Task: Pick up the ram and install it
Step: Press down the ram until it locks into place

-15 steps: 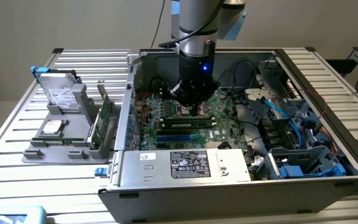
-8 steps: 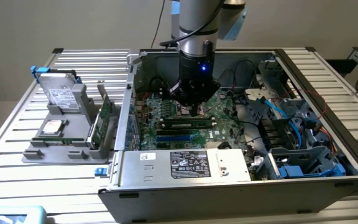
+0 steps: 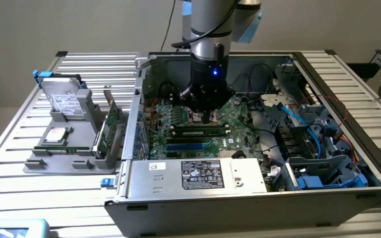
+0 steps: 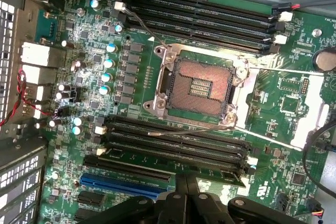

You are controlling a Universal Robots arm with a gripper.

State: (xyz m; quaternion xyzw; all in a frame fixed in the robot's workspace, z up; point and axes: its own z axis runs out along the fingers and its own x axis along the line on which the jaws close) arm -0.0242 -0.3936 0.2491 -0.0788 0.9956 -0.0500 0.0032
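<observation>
I am seeing the gripper (image 3: 207, 119) hanging low inside the open computer case (image 3: 336, 99), jaws pressed together and gripping nothing, directly over the ram (image 3: 200, 132) lying seated in a motherboard memory slot (image 4: 173, 142). In the wrist view the jaws are blocking the ram's (image 4: 168, 159) near edge.

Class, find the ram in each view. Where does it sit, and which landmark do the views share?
Exterior view: the ram sits in a slot mid-motherboard, just beneath the gripper.
Wrist view: the ram runs across the board, beside the gripper.
Shared landmark: the blue slot.
</observation>
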